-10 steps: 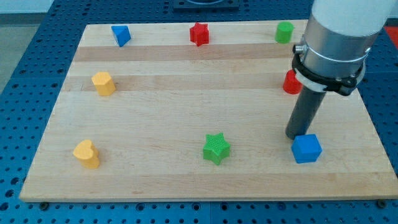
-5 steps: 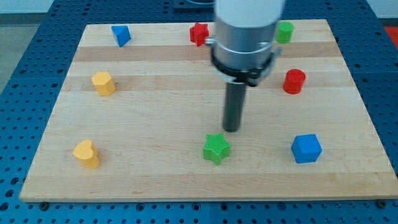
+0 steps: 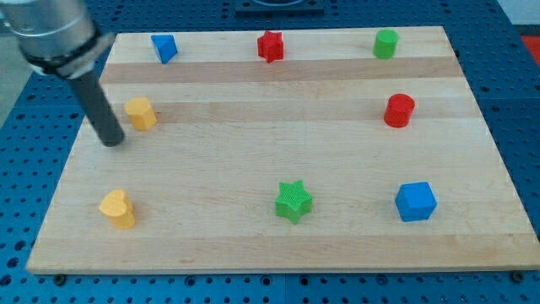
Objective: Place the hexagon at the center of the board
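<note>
Pale grey arm, dark rod

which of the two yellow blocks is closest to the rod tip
The upper yellow block, just right of my tip; the other yellow block sits near the view's bottom.

The yellow hexagon block sits flat on the wooden board, near the view's left edge and in the upper half; it lies just to the view's right of my tip, slightly above it, close beside the rod.
</note>
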`<act>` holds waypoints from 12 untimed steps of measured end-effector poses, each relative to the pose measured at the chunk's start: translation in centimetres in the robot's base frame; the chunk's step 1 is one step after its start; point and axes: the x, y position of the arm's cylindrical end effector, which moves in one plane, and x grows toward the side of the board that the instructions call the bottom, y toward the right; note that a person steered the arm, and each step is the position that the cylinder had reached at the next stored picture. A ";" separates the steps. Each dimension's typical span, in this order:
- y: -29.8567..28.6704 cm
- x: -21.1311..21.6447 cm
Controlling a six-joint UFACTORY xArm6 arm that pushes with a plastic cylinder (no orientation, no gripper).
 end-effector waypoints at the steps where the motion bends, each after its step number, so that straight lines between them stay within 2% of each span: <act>1: -3.4 -1.9; 3: -1.4 -3.4; 12: 23.4 -6.1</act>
